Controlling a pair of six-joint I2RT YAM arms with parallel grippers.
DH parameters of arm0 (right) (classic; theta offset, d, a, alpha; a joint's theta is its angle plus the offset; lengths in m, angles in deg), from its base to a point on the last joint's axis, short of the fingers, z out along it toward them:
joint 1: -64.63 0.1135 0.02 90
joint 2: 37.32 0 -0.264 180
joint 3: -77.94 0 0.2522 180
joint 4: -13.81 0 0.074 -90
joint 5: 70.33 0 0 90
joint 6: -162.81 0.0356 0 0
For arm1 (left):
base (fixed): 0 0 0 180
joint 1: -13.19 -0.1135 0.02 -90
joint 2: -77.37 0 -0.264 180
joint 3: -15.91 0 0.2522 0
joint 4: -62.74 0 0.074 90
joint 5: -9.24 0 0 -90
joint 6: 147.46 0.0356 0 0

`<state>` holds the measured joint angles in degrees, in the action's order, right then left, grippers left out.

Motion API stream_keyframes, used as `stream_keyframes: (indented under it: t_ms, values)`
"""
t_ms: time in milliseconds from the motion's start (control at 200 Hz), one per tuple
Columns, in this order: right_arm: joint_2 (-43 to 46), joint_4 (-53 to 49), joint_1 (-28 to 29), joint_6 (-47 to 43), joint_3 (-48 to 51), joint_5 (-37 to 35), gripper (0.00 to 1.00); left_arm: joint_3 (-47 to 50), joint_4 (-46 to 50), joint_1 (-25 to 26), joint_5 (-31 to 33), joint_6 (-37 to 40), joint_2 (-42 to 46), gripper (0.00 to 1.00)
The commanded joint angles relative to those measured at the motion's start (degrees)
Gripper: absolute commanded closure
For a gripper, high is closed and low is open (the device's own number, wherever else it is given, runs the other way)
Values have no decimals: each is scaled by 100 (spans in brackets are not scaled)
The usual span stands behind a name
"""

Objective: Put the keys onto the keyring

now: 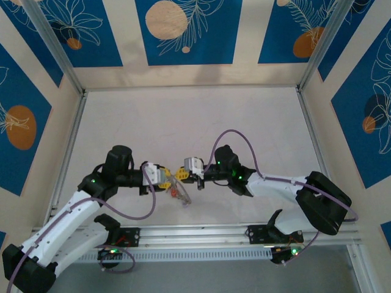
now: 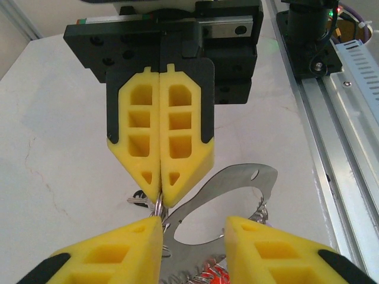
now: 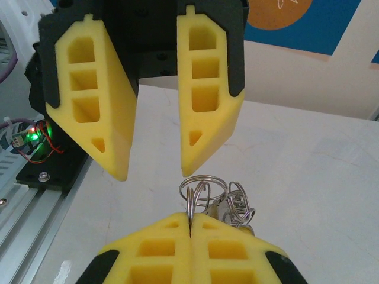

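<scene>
While the left gripper point(image 2: 192, 229) sits released astride the keyring point(image 2: 231, 178) | right gripper point(image 3: 189, 220) clenched on split ring point(image 3: 201, 188) | keyring long axis slants toward the table's near edge

At lower centre of the top view the left gripper point(image 1: 168, 177) and right gripper point(image 1: 181, 173) meet tip to tip, the right pinched on a small ring point(image 3: 204, 188), the keyring point(image 1: 181, 194) just beneath: no way through. Above, the table point(image 1: 183, 116) lies bare to the walls point(image 1: 183, 73); a rail point(image 1: 201, 232) lines the bottom.
</scene>
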<state>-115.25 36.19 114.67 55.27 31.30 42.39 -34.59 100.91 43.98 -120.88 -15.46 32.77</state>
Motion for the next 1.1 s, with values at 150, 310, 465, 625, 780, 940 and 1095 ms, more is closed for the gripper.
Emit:
stream_keyframes:
  t_ms: [150, 310, 465, 625, 780, 940, 1095]
  values:
    - [5, 170, 91, 56, -193, 49, 100, 84, -79, 68, -73, 140, 11, 65]
    - [-11, 209, 134, 84, -213, 22, 100, 29, 30, 77, -22, 201, -93, 67]
    - [-75, 270, 171, 99, -215, -18, 100, 44, 45, 82, 48, 219, -128, 68]
    - [-93, 254, 228, 51, -230, -77, 100, 69, 43, 91, 195, 186, -166, 67]
    - [-104, 253, 305, -14, -249, -199, 100, 3, 168, 127, 492, 181, -298, 67]
    - [-160, 310, 320, -1, -227, -271, 100, -14, 249, 146, 587, 265, -369, 68]
    - [-254, 335, 346, 18, -257, -290, 100, 17, 162, 172, 480, 283, -439, 70]
